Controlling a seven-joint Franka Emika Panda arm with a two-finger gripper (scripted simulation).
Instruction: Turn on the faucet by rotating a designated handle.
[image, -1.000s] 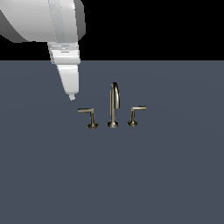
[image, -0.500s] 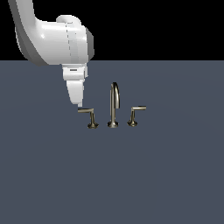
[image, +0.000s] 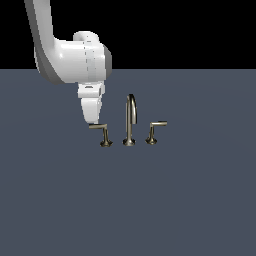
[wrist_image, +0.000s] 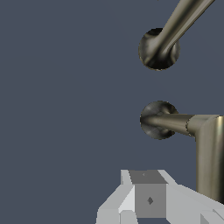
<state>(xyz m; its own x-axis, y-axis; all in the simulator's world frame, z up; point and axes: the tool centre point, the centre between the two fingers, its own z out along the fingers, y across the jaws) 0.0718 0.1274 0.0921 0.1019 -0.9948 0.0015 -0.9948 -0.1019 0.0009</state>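
Observation:
The faucet stands on the dark grey surface: a tall arched spout (image: 130, 117) with an L-shaped lever on each side. The handle (image: 102, 129) is the lever on the exterior view's left, with the longer bar. My gripper (image: 92, 121) hangs pointing down with its fingers together and holds nothing. Its tip is at the free end of the handle's bar, touching or nearly touching it. In the wrist view the handle's bar (wrist_image: 210, 153) and round base (wrist_image: 158, 120) lie beside my fingers (wrist_image: 148, 199), and the spout's base (wrist_image: 158, 49) is beyond.
The twin handle (image: 156, 127) with the shorter bar stands on the exterior view's right of the spout. The flat dark grey surface (image: 128, 200) spreads all around the faucet.
My gripper has come down and moved toward the exterior view's right, from above and beside the handle to the end of its bar. The handle has not visibly turned.

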